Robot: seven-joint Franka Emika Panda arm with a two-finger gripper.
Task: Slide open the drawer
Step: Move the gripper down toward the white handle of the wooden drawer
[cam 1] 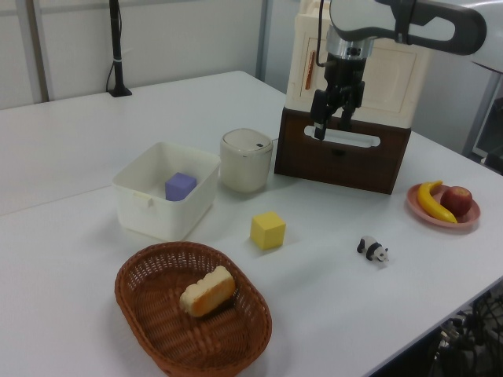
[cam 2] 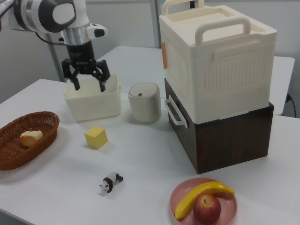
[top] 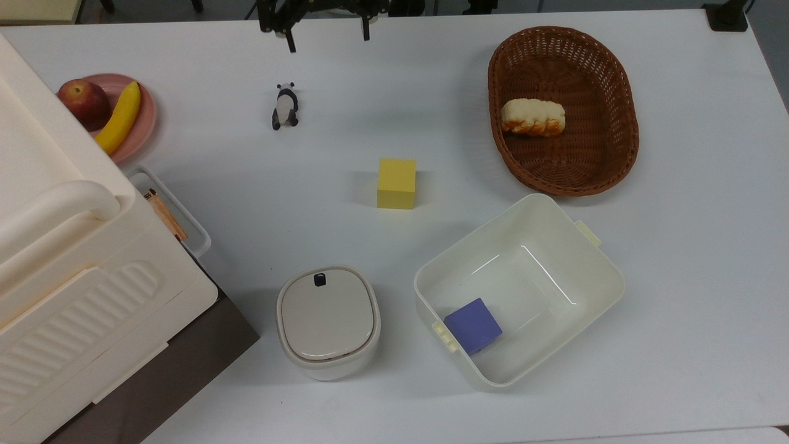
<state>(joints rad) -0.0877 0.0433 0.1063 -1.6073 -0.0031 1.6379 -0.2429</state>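
Observation:
The drawer (cam 1: 338, 163) is the dark brown base under a big cream case (cam 2: 215, 61); its front sits flush, with the white loop handle (cam 1: 342, 140) sticking out. In the right view the drawer (cam 2: 225, 140) and its handle (cam 2: 175, 112) stand at the right. My gripper (cam 1: 331, 131) is open with nothing between its fingers. It hangs in the air and overlaps the handle in the left view. The right view puts my gripper (cam 2: 89, 88) well to the left of the drawer, in front of the tub. My gripper (top: 328, 42) also pokes in at the top view's top edge.
On the table stand a cream tub (top: 592, 271) holding a purple block (top: 473, 325), a lidded pot (top: 327, 317), a yellow block (top: 396, 183), a toy panda (top: 285, 106), a wicker basket (top: 629, 148) with bread, and a pink plate (top: 145, 123) of fruit.

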